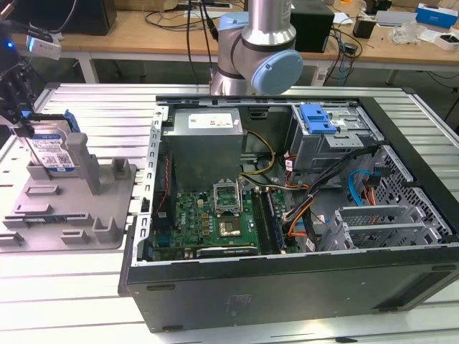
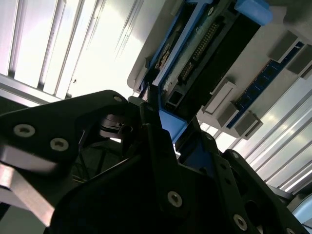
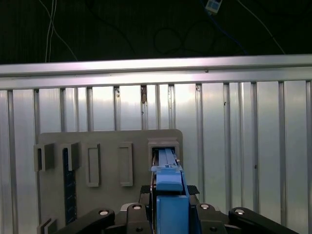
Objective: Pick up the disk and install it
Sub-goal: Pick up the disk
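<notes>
We are seeing the disk standing upright on its edge at the exterior view's far left, its white-and-blue label facing the camera and its blue frame showing along the top and right edges. It is sitting in a slot of a grey holder tray, just beside one of the tray's upright grey posts.

In the first wrist view we are looking along the disk edge on, with its far end reaching into the tray's square slot. In the second wrist view the disk's dark underside and connector pins are showing, with blue frame on both sides.

The gripper is holding the disk's left end in the exterior view. In the first wrist view we are finding the gripper pinching the disk, its black fingers pressing against the blue frame from either side. The second wrist view is showing the gripper with a finger lying against that frame.

The tray is resting on a slatted aluminium table. To the right of it, an open computer case is lying on its side, well apart from the disk. Inside it we are making out a green motherboard, a grey metal box with a white sticker, and a blue latch plate on the drive cage at the far right. The silver arm is rising beyond the case.
</notes>
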### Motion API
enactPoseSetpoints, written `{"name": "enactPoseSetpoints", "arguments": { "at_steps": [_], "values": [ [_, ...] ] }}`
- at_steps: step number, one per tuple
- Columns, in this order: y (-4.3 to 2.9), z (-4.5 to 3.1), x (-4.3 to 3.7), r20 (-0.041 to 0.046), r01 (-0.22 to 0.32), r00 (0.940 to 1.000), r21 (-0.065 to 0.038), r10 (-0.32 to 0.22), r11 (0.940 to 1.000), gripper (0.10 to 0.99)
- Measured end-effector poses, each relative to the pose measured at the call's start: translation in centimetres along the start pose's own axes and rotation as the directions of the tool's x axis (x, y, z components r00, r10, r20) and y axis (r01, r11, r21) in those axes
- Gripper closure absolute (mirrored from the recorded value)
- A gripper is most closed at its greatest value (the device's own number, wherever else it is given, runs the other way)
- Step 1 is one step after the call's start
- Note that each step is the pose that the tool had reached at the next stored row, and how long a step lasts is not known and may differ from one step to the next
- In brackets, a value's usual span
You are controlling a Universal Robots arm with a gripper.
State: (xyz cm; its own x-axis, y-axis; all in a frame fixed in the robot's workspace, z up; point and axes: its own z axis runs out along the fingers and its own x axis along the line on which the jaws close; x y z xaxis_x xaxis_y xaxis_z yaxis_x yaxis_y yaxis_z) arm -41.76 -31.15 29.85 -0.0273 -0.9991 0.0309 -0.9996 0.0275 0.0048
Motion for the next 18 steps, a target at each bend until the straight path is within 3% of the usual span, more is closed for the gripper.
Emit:
{"name": "enactPoseSetpoints", "arguments": {
  "at_steps": [6,18],
  "values": [
    [0.01,-0.42,0.02,-0.0005,0.000,1.0000,0.000,0.000,1.0000,0.722],
    [0.02,-4.39,0.14,-0.0013,0.000,1.0000,0.000,0.000,1.0000,0.722]
  ]
}}
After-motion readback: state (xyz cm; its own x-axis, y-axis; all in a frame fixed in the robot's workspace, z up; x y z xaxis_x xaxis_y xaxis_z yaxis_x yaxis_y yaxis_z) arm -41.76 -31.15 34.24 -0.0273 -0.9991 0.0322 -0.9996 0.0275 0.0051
